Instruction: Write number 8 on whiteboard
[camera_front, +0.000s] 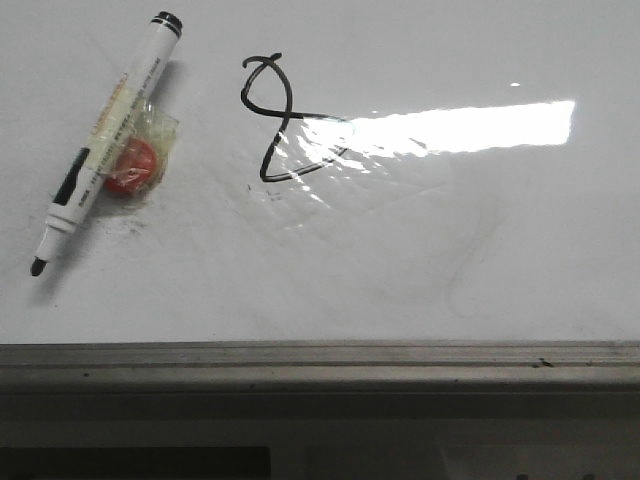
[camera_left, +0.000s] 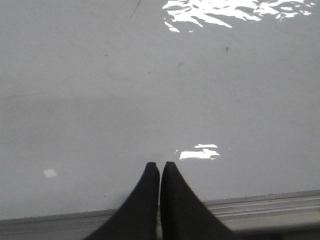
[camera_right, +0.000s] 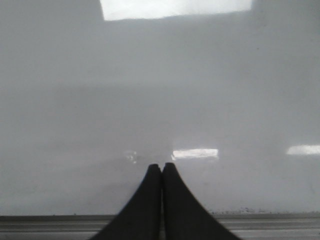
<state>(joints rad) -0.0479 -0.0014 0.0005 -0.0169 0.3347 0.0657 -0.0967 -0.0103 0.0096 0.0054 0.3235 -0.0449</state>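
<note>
The whiteboard (camera_front: 420, 260) fills the front view; its grey metal rail (camera_front: 320, 362) runs along the near edge. The number 8 (camera_front: 285, 118) is drawn toward the far edge, left of centre; glare washes out its lower right loop. A marker (camera_front: 105, 140) lies uncapped near the far left corner, tip toward the near edge, with a red object wrapped in clear tape (camera_front: 135, 165) touching its barrel; what it is cannot be determined. Neither arm appears in the front view. The left gripper (camera_left: 160, 167) and right gripper (camera_right: 161, 167) are each clenched, fingertips together, holding nothing, above the near rail.
</note>
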